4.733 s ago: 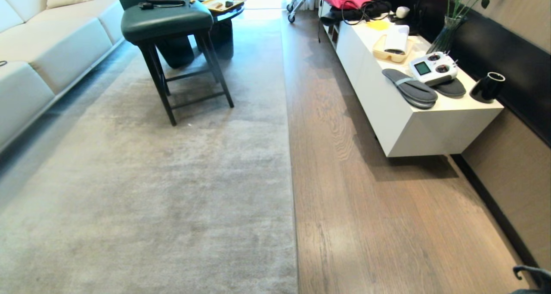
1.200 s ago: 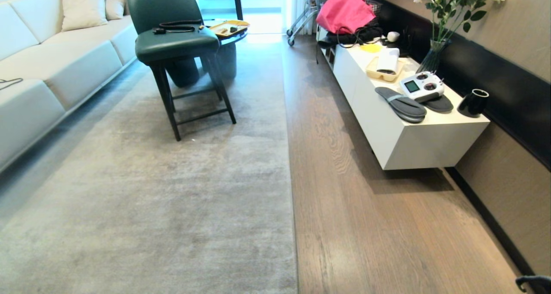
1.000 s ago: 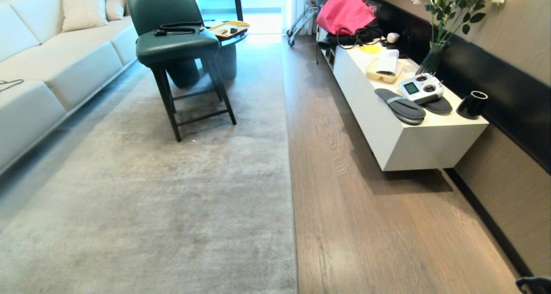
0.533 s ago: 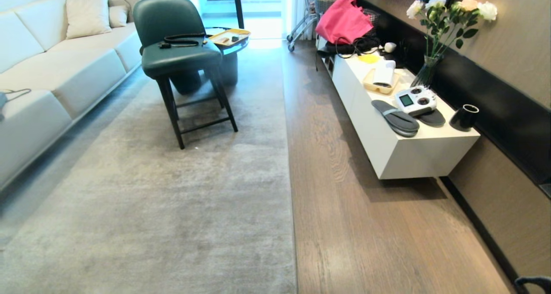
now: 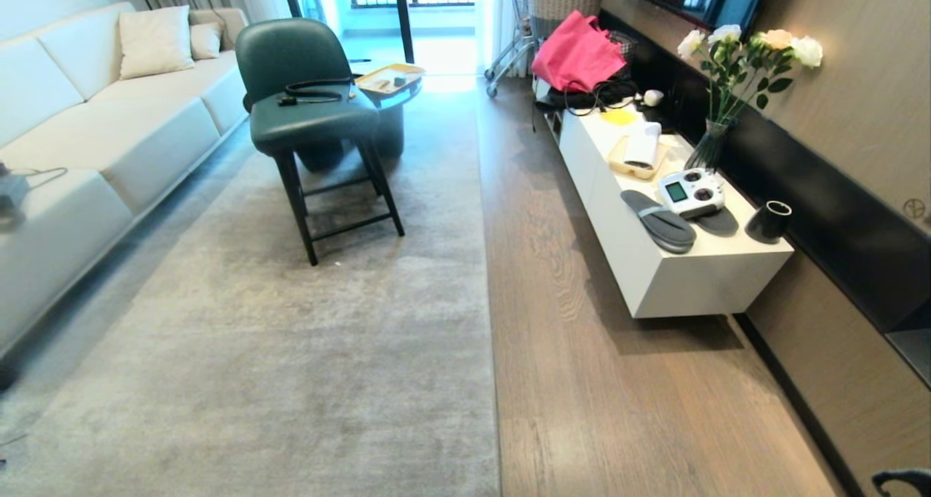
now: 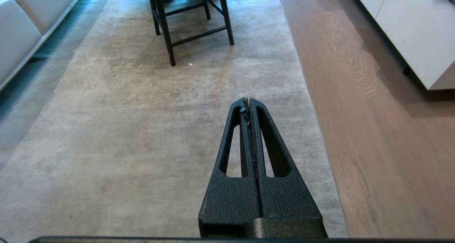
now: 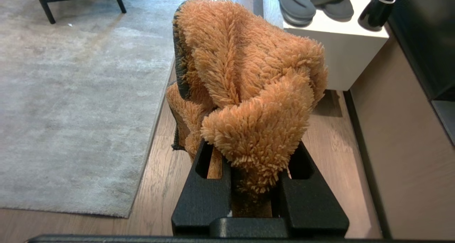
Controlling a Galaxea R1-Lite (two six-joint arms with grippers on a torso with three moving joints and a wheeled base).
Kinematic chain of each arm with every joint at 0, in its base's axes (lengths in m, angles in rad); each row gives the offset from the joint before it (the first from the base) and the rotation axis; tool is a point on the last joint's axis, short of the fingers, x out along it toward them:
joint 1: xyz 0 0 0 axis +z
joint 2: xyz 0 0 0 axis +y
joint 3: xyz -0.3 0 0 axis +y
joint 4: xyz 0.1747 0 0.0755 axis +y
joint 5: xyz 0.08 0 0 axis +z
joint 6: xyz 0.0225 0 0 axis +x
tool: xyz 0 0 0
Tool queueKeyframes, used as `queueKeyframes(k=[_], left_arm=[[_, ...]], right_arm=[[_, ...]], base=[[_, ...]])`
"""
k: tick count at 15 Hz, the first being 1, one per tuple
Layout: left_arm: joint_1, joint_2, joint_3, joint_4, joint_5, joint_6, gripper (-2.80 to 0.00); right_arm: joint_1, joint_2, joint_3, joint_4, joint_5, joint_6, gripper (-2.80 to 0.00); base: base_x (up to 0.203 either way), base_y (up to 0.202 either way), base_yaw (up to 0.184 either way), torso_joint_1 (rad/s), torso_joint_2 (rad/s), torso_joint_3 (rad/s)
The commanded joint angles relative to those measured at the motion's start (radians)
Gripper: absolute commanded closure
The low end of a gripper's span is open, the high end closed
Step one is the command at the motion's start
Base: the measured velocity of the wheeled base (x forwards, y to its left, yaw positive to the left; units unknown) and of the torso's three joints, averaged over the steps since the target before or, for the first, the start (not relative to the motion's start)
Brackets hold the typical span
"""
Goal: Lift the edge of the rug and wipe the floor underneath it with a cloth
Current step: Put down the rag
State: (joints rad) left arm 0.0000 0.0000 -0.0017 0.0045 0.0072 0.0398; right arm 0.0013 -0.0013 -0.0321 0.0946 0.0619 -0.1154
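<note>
The rug edge point(image 5: 493, 337) runs straight away from me down the middle of the head view and lies flat. To its right is the brown plank floor point(image 5: 618, 395). In the right wrist view my right gripper point(image 7: 253, 154) is shut on the cloth point(image 7: 249, 75), a fuzzy orange bundle that hides the fingertips. It hangs over the floor, just right of the rug edge point(image 7: 156, 111). My left gripper point(image 6: 247, 100) is shut and empty above the pale grey rug point(image 6: 142, 129), left of the rug edge point(image 6: 320, 129). Neither gripper's fingers show in the head view.
A green chair point(image 5: 305, 111) stands on the rug further off, with a white sofa point(image 5: 87, 140) along the left. A white low cabinet point(image 5: 676, 279) on the right carries slippers, a controller, a black cup and a vase. A pink bag point(image 5: 578, 53) sits at its far end.
The whole head view has shifted. The scene slides down the picture and more of the far room and the wall shows, so the camera moved. The rug and furniture stay put.
</note>
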Motion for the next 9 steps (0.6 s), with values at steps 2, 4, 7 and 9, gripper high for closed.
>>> queueKeyframes(k=[2, 4, 7, 9], left_arm=[[0.0, 0.0, 0.0, 0.0, 0.0, 0.0, 0.0], [0.0, 0.0, 0.0, 0.0, 0.0, 0.0, 0.0], [0.0, 0.0, 0.0, 0.0, 0.001, 0.0, 0.0], [0.0, 0.0, 0.0, 0.0, 0.0, 0.0, 0.0]], right_arm=[[0.0, 0.001, 0.0, 0.0, 0.001, -0.001, 0.0], [0.0, 0.001, 0.0, 0.0, 0.001, -0.001, 0.0], [0.0, 0.001, 0.0, 0.0, 0.001, -0.001, 0.0], [0.0, 0.001, 0.0, 0.0, 0.001, 0.0, 0.0]], base=[[0.0, 0.0, 0.0, 0.138, -0.5, -0.359], [0.0, 0.0, 0.0, 0.148, -0.5, -0.362], [0.0, 0.0, 0.0, 0.173, -0.53, -0.359], [0.0, 0.0, 0.0, 0.195, -0.55, -0.364]])
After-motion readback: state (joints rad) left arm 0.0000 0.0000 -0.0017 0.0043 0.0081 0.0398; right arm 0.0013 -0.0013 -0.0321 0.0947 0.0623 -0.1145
